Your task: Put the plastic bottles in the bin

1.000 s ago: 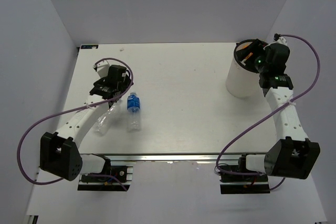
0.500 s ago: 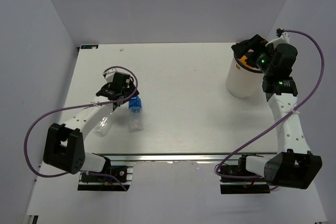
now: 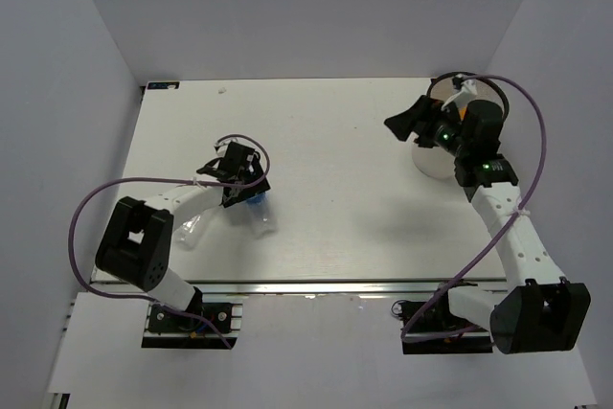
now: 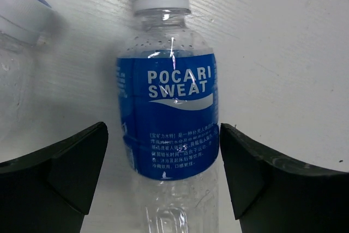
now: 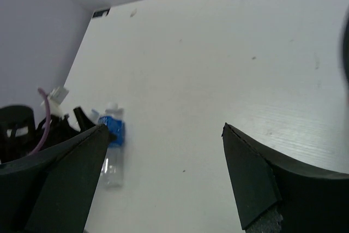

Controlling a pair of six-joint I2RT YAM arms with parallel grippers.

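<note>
A: Labelled bottle noted: clear ribbed plastic, glossy blue wrap with white lettering, white screw cap. It is laid flat on the white, faintly grained table, left of centre and well apart from the bin.

B: Position against the fingers?

A: The label band is bracketed by the left gripper, with one black wedge-shaped finger on either side. The jaws are spread wide and nothing is clasped. The right-hand finger is close against the label; contact cannot be told. An unlabelled clear bottle is lying just beside it, on the left.

B: Right side?

A: The right gripper is spread and empty, held in the air just left of the bin, a white translucent cylinder partly hidden by the arm.

B: Change over the last second?

A: The left gripper has been brought from beyond the bottles down over the labelled one. The right gripper has been swung off the bin's mouth toward the table's middle.
</note>
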